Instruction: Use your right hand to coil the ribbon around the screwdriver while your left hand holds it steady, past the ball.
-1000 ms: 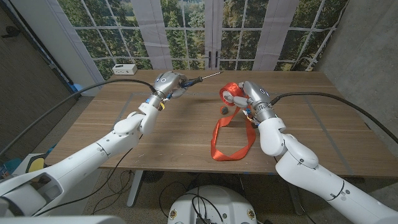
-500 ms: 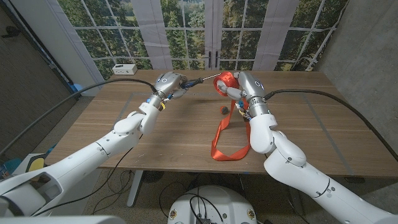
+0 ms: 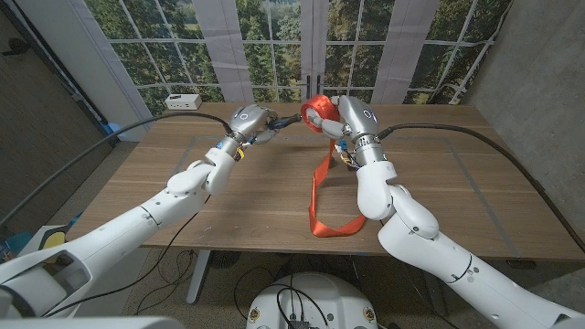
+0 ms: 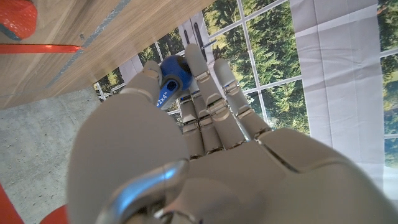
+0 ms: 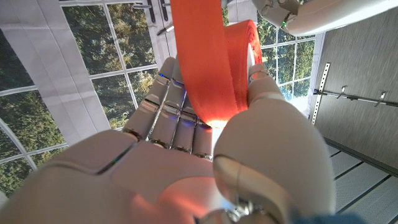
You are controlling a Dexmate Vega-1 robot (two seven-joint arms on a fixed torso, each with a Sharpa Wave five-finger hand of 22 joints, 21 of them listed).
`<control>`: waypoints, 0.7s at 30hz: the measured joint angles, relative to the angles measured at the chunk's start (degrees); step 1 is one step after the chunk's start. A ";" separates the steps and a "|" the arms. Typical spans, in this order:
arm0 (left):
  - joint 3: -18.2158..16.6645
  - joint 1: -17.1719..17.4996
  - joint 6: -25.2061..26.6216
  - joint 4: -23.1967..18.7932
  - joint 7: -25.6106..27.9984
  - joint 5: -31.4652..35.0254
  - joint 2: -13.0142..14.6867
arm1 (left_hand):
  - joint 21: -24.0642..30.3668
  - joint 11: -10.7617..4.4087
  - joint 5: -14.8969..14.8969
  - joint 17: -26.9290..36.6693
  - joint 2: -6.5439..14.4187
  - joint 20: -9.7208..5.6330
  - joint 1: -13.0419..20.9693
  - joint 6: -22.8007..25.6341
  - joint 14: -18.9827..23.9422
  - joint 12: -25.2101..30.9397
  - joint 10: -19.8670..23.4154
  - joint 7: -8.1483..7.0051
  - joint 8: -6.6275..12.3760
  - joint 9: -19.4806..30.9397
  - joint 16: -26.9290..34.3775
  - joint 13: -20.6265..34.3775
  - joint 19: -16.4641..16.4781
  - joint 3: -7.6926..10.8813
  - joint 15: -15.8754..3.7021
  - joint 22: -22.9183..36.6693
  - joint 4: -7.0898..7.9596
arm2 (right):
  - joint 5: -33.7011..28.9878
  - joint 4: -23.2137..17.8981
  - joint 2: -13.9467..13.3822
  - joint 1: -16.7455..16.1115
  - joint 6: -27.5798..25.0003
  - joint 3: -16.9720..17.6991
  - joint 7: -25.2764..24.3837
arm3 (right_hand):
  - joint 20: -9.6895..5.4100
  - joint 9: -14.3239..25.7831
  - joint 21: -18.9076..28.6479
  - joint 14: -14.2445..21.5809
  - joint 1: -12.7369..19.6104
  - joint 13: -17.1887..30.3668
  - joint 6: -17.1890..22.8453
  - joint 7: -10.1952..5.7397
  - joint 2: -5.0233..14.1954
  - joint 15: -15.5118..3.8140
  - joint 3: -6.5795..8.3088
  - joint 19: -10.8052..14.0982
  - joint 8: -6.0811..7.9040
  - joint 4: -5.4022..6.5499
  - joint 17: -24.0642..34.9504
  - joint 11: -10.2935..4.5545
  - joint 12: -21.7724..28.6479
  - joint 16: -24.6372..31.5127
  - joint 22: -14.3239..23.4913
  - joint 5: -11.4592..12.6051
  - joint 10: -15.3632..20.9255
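Small white box [image 3: 183, 100]: a rectangular white plastic case at the far left edge of the long brown wood-grain table [image 3: 228, 192], well apart from the left hand and beyond it.

Left hand [image 3: 249, 122]: glossy silver-grey, raised above the far part of the table, its fingers [image 4: 208, 93] curled around the blue-handled screwdriver [image 3: 281, 121]. The left wrist view shows the round blue plastic butt [image 4: 171, 83] of the handle, printed with white lettering, pinched between the thumb and the other fingers.

Screwdriver: its dark collar and thin metal shaft run from the left hand toward the right hand, lying roughly level above the table. The tip reaches the ribbon roll; whether it touches the roll cannot be told.

Ribbon: a flat, smooth orange-red fabric ribbon [image 3: 320, 187]. Its wound part forms a thick round roll [image 3: 321, 114] held up in the right hand, just beside the screwdriver's shaft end. From the roll a loose strip hangs down below the right hand to the table, where it lies in a folded loop near the front edge.

Right hand [image 3: 352, 121]: silver-grey like the left, lifted above the table beside the left hand, gripping the roll; the right wrist view shows the thumb [image 5: 267, 112] pressed on the roll's side and the fingers behind the broad orange band.
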 measured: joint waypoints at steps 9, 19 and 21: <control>0.34 -1.16 -1.30 -0.45 -2.82 -0.06 0.06 | 0.20 0.21 0.00 0.11 0.00 0.00 0.00 0.09 0.29 -0.01 0.21 0.09 0.00 0.00 -0.28 0.00 0.00 0.00 -0.08 0.00 0.00 | -2.18 1.44 2.37 1.91 1.13 -1.20 -0.58 | 0.00 0.00 0.44 0.56 0.13 0.00 0.86 0.30 -0.13 -0.04 -0.06 0.00 0.00 -0.05 -0.13 0.40 0.00 0.78 0.00 0.00 0.80; 0.39 -1.37 -2.04 -1.38 -5.47 -0.33 0.47 | 0.42 0.20 0.00 0.31 0.00 0.00 0.00 0.16 0.39 -0.16 0.20 0.16 0.00 0.00 -0.50 0.00 0.00 0.00 0.00 0.00 0.00 | -3.33 3.64 4.25 4.48 2.66 -1.71 -0.38 | 0.00 0.01 0.89 0.67 0.13 0.00 0.88 0.30 -0.13 0.03 -0.14 0.00 0.00 -0.12 0.20 0.29 0.31 1.24 -0.01 -0.09 0.91; 0.29 -1.36 -2.13 -1.70 -5.94 -0.41 0.64 | 0.42 0.20 0.00 0.31 0.00 0.00 0.00 0.16 0.39 -0.16 0.20 0.16 0.00 0.00 -0.50 0.00 0.00 0.00 0.01 0.00 0.00 | -3.66 4.24 4.64 5.13 3.10 -1.82 -0.14 | 0.00 0.02 0.89 0.76 0.13 0.00 0.88 0.30 -0.13 -0.05 -0.14 0.00 0.00 -0.12 0.11 0.29 0.31 1.24 -0.01 -0.09 0.91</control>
